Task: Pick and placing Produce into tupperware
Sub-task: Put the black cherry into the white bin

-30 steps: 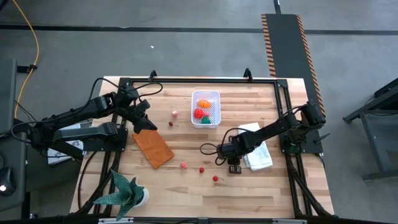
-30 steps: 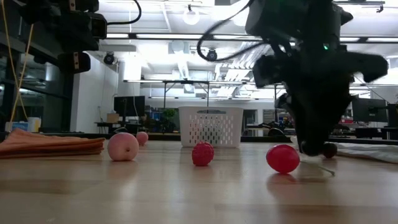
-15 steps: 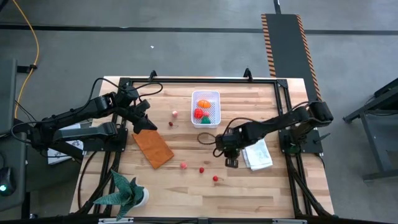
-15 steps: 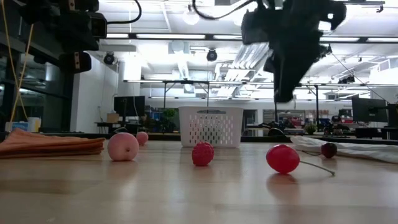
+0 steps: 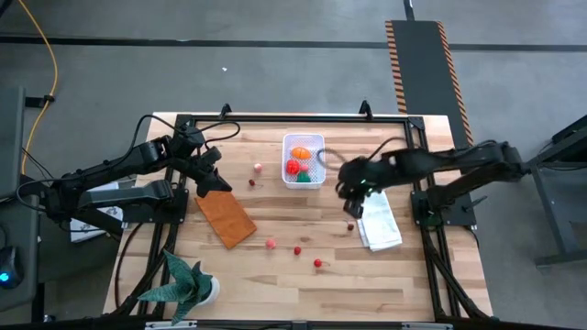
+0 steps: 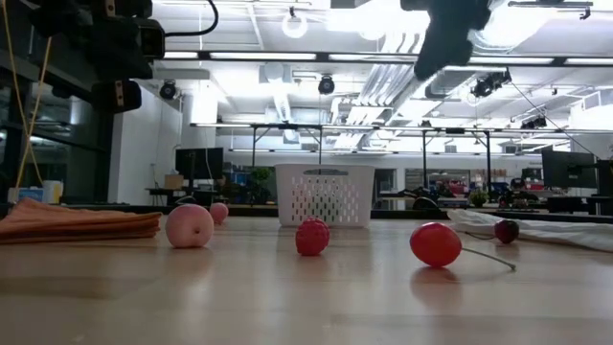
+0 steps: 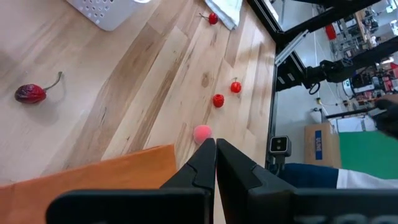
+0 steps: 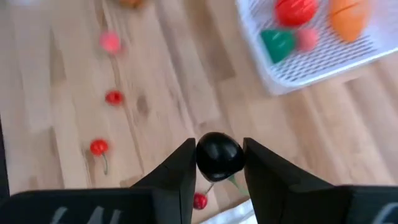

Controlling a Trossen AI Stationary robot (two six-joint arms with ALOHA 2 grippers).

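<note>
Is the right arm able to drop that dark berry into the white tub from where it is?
Probably yes. The right gripper grips the dark berry beside the tub, whose top is open with nothing between.

Two dark jointed arms — black cables looping along them — each ending in a black two-fingered hand.

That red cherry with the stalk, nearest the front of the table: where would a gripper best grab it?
Grip the red cherry by its round body, coming straight down with a finger on either side. Its stalk lies almost flat on the table and looks too thin to pinch, so turn the fingers clear of it. The right gripper, beside the tupperware, holds a dark berry that way.
</note>
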